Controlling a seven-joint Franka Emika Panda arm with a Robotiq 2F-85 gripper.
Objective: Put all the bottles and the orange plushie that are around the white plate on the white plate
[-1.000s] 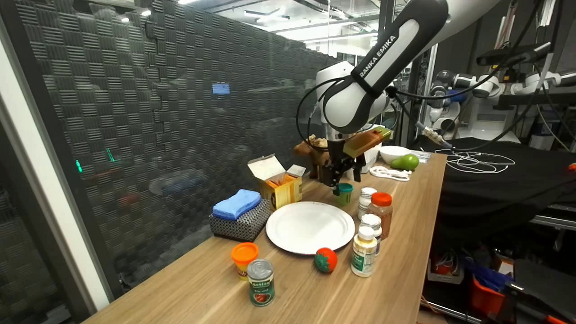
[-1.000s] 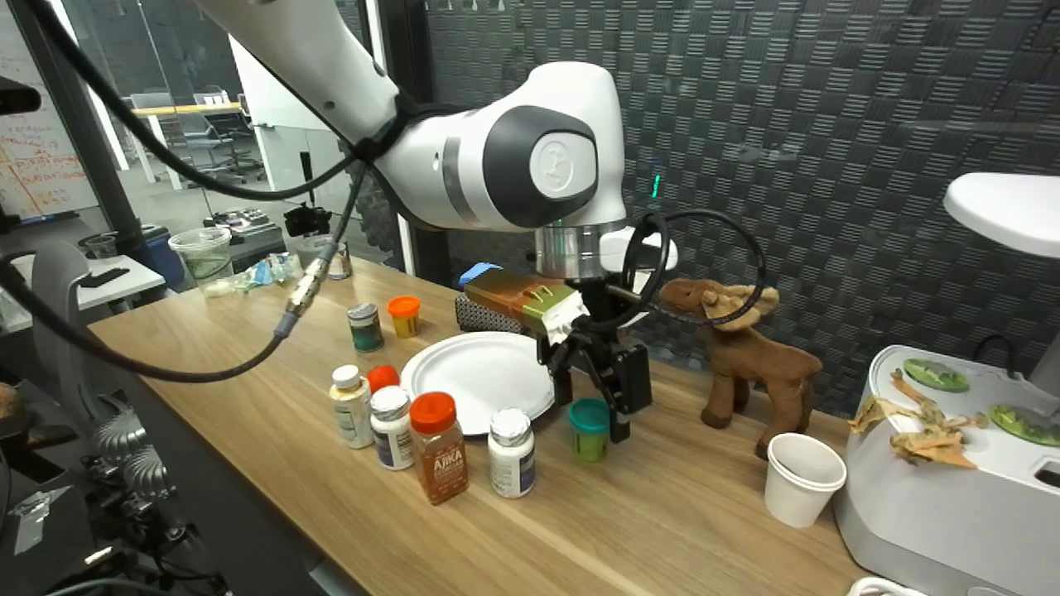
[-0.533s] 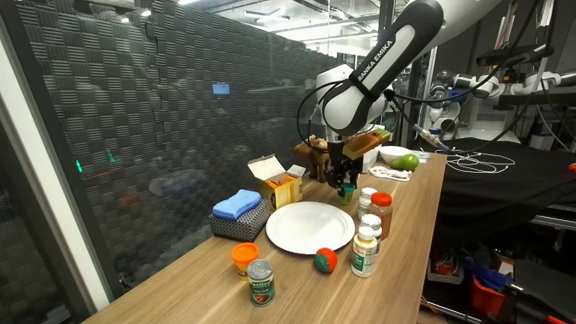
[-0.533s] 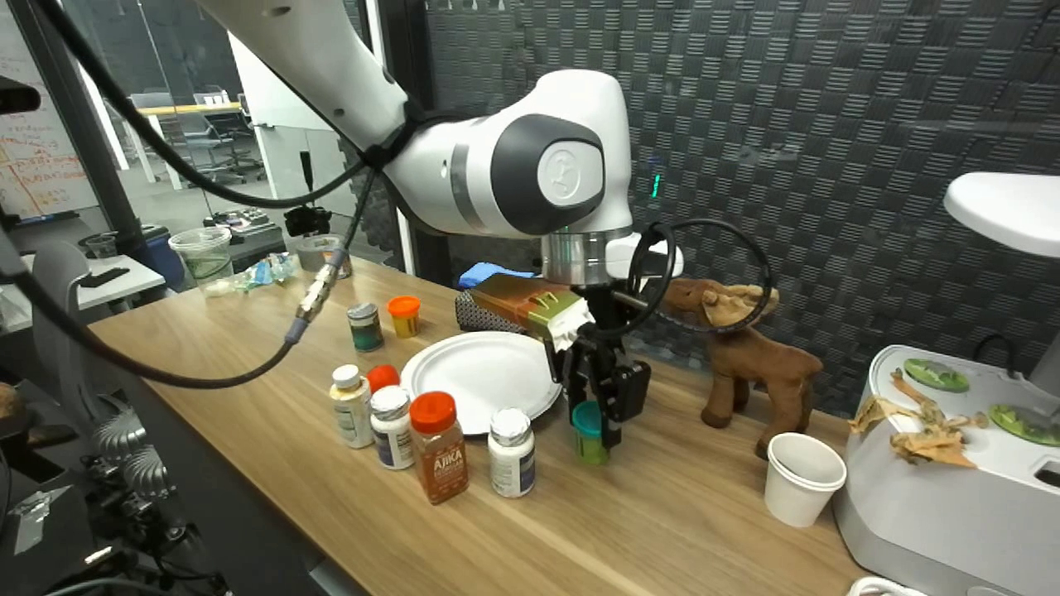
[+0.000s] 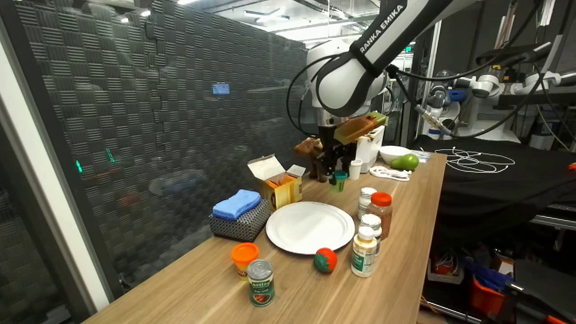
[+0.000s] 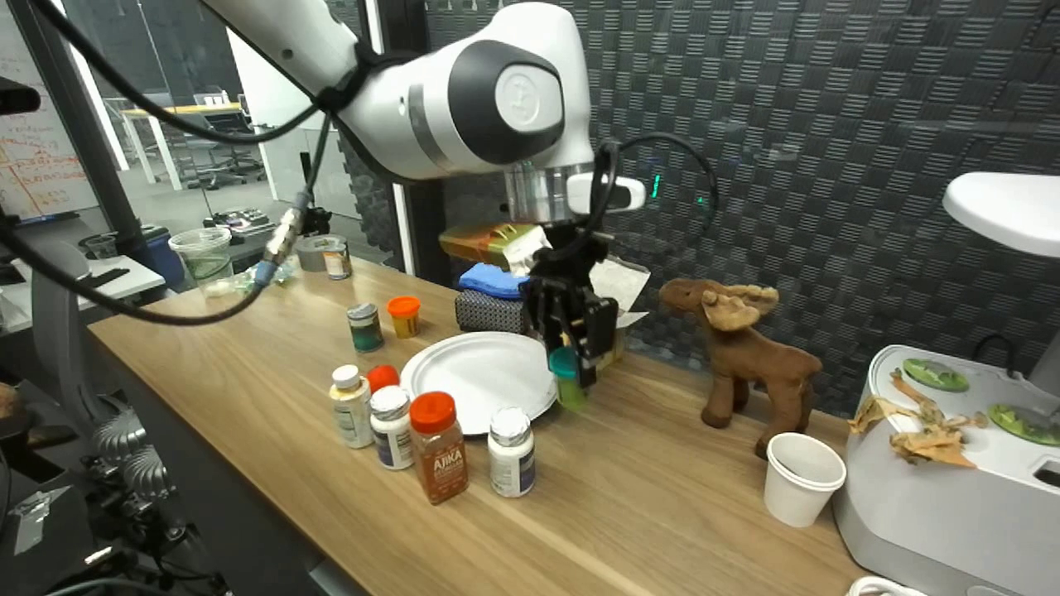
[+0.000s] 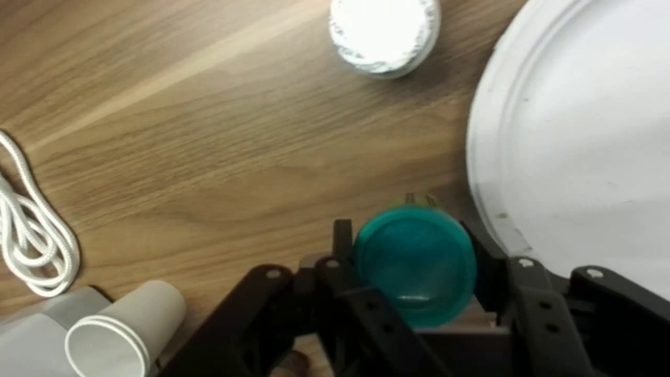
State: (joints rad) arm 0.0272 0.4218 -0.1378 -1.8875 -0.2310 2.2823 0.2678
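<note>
Grip is noted in the wrist view: your gripper (image 7: 408, 239) is closed on the green tub (image 7: 415, 262), its fingers (image 7: 343, 238) against both sides of the teal lid, just beside the white plate (image 7: 602, 131). In an exterior view you hold the tub about upright, off the worktop (image 5: 315, 297), on the plate's side toward the far edge. In an exterior view four bottles (image 6: 439, 455) stand upright between plate and near long edge.
</note>
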